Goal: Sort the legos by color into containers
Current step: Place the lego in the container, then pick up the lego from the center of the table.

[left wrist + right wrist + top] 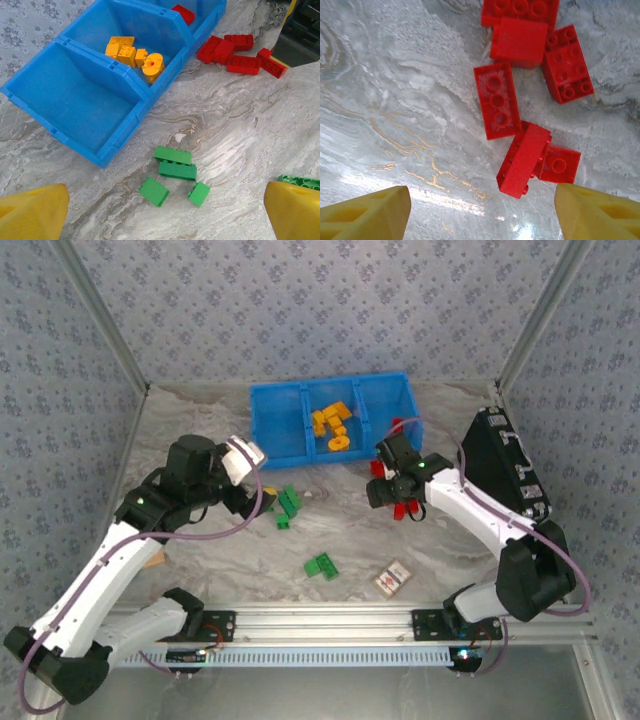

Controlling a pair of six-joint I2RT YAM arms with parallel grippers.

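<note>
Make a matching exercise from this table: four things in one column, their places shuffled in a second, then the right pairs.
Things
1. orange-yellow plastic bricks
2. cluster of green plastic bricks
3. cluster of red plastic bricks
4. flat red-and-white card

Places
A. on the marble table, in front of the right compartment of the bright blue plastic bin
B. near the table's front edge
C. inside the bin's middle compartment
D. on the table, in front of the bin's left compartment

Pairs: 1-C, 2-D, 3-A, 4-B
</note>
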